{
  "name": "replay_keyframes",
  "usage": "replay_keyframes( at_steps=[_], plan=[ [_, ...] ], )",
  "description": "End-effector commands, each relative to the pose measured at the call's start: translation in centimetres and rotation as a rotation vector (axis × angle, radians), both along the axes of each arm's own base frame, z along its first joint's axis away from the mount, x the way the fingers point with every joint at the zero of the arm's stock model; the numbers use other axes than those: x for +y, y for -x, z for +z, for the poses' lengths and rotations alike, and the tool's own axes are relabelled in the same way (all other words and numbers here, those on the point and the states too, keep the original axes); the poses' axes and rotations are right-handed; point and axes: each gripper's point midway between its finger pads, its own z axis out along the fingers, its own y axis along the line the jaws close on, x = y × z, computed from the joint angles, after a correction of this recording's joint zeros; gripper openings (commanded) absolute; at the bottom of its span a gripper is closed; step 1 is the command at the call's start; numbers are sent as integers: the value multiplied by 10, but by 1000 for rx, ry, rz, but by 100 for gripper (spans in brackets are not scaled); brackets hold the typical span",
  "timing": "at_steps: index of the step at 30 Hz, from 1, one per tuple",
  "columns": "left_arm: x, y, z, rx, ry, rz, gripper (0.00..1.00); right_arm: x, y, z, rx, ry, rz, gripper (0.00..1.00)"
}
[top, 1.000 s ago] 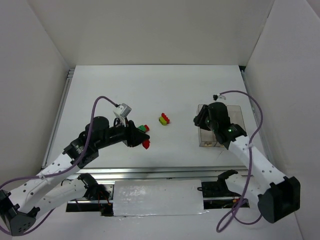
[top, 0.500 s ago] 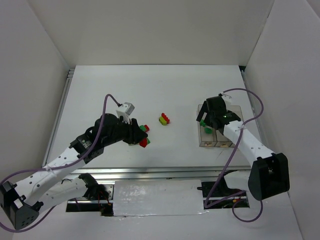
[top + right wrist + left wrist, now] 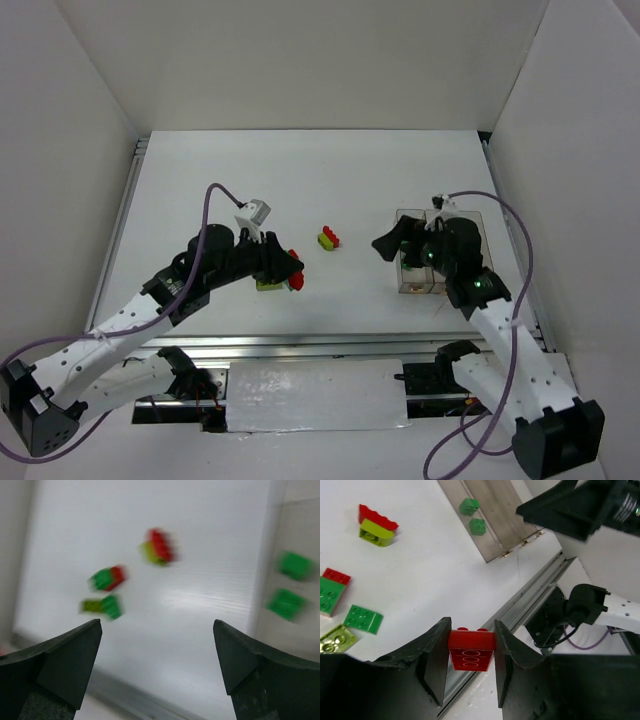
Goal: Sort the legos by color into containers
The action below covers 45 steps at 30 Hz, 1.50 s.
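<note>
My left gripper (image 3: 471,652) is shut on a red lego (image 3: 471,647), held above the table near the front rail; from above the red lego (image 3: 296,280) shows at the left gripper (image 3: 290,276). Loose legos lie behind it: a red-on-yellow-green pair (image 3: 377,525), a red-and-green pair (image 3: 332,587), a green plate (image 3: 364,619) and a yellow-green piece (image 3: 337,639). The clear containers (image 3: 475,225) stand at the right, with two green legos (image 3: 295,565) in one bin. My right gripper (image 3: 156,625) is open and empty, just left of the containers (image 3: 280,540).
The metal rail (image 3: 320,345) runs along the table's near edge. White walls close in the table on three sides. A red and yellow-green pair (image 3: 328,238) lies mid-table between the two arms.
My right gripper has opened and swung from over the containers to their left edge, leaving a green lego in a bin. The left gripper still holds the red lego.
</note>
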Motion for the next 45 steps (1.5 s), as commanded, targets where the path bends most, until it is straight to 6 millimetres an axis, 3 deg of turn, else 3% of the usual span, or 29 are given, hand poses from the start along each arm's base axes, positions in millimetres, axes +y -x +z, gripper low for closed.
replay_keyframes(
  at_steps=[1, 3, 5, 9, 15, 20, 26, 27, 28, 29, 30, 31, 32, 33, 34, 35, 37, 38, 39, 41, 43, 44, 45],
  plan=[
    [-23, 6, 38, -59, 141, -101, 0, 88, 79, 46, -244, -304, 685, 99],
    [-37, 16, 57, -94, 228, -198, 0, 105, 103, 68, -367, -387, 825, 100],
    [-45, 23, 69, -99, 302, -252, 0, 118, 125, 67, -394, -417, 900, 100],
    [-53, 40, 76, -78, 386, -351, 0, 142, 151, 88, -483, -468, 999, 100],
    [-54, 47, 78, -50, 442, -374, 0, 174, 158, 113, -532, -515, 1029, 99],
    [-54, 53, 80, -49, 458, -397, 0, 187, 143, 122, -533, -532, 979, 93],
    [-54, 50, 77, -46, 442, -385, 0, 192, 148, 131, -556, -560, 1023, 50],
    [-54, 49, 75, -49, 433, -378, 0, 193, 149, 129, -555, -559, 1032, 36],
    [-54, 46, 73, -49, 421, -366, 0, 193, 147, 128, -554, -556, 1022, 6],
    [-52, 41, 71, -38, 403, -332, 7, 192, 145, 125, -545, -548, 1005, 0],
    [-51, 36, 68, -46, 381, -307, 20, 191, 143, 120, -535, -535, 991, 0],
    [-47, 29, 67, -37, 357, -253, 94, 190, 139, 117, -540, -510, 969, 0],
    [-39, 19, 54, 32, 278, -159, 100, 186, 125, 102, -481, -464, 888, 0],
    [-23, -6, 47, 20, 211, 11, 100, 182, 114, 93, -454, -424, 834, 0],
    [-10, -17, 39, 43, 143, 110, 99, 174, 103, 66, -358, -347, 769, 0],
    [20, -32, 32, 67, 36, 294, 99, 154, 72, 57, -343, -291, 597, 0],
    [49, -41, 31, 70, -48, 440, 100, 119, 38, 34, -250, -212, 353, 0],
    [60, -44, 39, 60, -61, 501, 99, 82, 19, 7, -157, -110, 149, 0],
    [78, -45, 33, 56, -112, 579, 100, 47, 0, 6, -135, -84, -6, 0],
    [89, -44, 30, 43, -134, 616, 99, 3, -8, -12, -38, -17, -192, 0],
    [93, -44, 26, 41, -145, 628, 100, -49, -26, -9, -11, 36, -386, 0],
    [93, -44, 20, 49, -159, 624, 99, -63, -29, -24, 60, 79, -430, 0],
    [91, -44, 16, 57, -167, 615, 100, -76, -37, -16, 60, 87, -476, 0]
  ],
)
